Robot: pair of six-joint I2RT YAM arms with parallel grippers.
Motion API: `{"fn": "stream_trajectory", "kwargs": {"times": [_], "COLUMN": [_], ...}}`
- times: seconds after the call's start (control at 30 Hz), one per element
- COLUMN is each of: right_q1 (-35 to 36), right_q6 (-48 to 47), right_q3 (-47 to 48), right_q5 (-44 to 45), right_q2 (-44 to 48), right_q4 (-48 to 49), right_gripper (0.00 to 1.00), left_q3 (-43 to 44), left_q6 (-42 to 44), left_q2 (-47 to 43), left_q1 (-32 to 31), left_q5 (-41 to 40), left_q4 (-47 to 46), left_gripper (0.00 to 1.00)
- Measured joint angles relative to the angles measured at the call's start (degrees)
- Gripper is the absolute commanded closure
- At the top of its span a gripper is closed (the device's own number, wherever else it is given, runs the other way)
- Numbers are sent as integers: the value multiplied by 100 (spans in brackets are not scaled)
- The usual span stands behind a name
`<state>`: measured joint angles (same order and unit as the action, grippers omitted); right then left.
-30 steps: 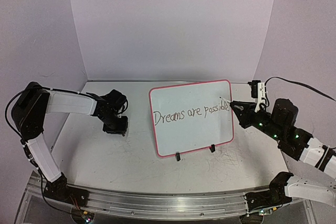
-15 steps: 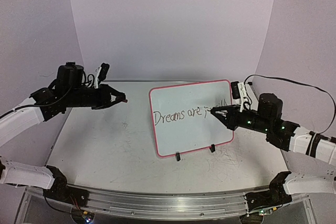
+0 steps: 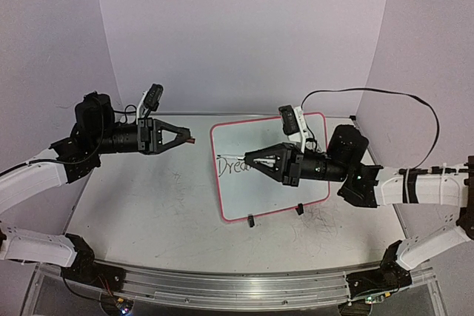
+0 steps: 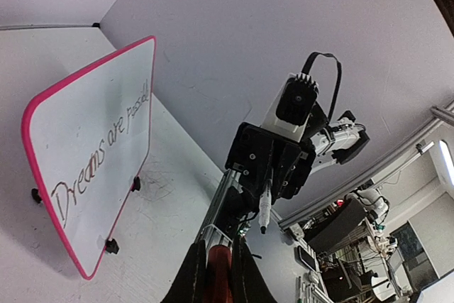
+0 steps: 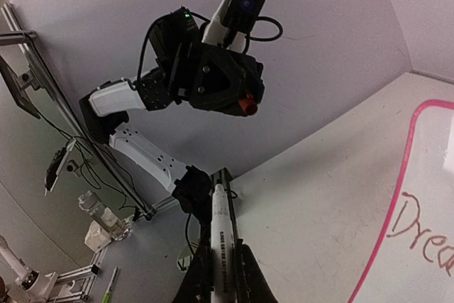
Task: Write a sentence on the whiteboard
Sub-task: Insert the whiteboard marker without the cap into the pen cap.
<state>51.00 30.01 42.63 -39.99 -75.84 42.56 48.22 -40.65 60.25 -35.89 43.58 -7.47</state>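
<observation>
The whiteboard (image 3: 255,194) stands tilted on two black clip feet at mid-table. My right arm hides most of the sentence (image 3: 229,166) from above. It reads whole in the left wrist view, where the sentence (image 4: 99,152) runs along the whiteboard (image 4: 78,111). My right gripper (image 3: 255,159) hovers in front of the board's left half. It is shut on a white marker (image 3: 270,159) whose tip points left. That marker (image 5: 221,235) shows between the right gripper (image 5: 222,245) fingers. My left gripper (image 3: 187,139) is raised left of the board, shut on a red cap (image 3: 191,140). The cap (image 4: 218,274) faces the marker tip, a gap apart.
The white scuffed tabletop (image 3: 148,212) has grey scribble marks. Purple walls close in the back and both sides. A metal rail (image 3: 222,286) runs along the near edge, carrying the arm bases.
Both arms have swung toward each other. The left gripper rose from the table with the cap. The right gripper moved left from the sentence's end to the board's left half.
</observation>
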Motion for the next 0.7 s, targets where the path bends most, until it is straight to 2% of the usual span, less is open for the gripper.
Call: {"fn": "stream_trajectory", "kwargs": {"times": [0.27, 0.7], "right_q1": [135, 145], "right_q6": [306, 391], "right_q3": [521, 752], "right_q5": [-85, -54], "right_q2": [-440, -753], "right_q4": [752, 907], "right_gripper": [100, 100], "left_q3": [13, 18], "left_q6": [-234, -357], "left_q2": [102, 197], "left_q1": [-160, -309], "left_q5": [292, 382], "left_q4": [-486, -758], "left_gripper": [100, 100]}}
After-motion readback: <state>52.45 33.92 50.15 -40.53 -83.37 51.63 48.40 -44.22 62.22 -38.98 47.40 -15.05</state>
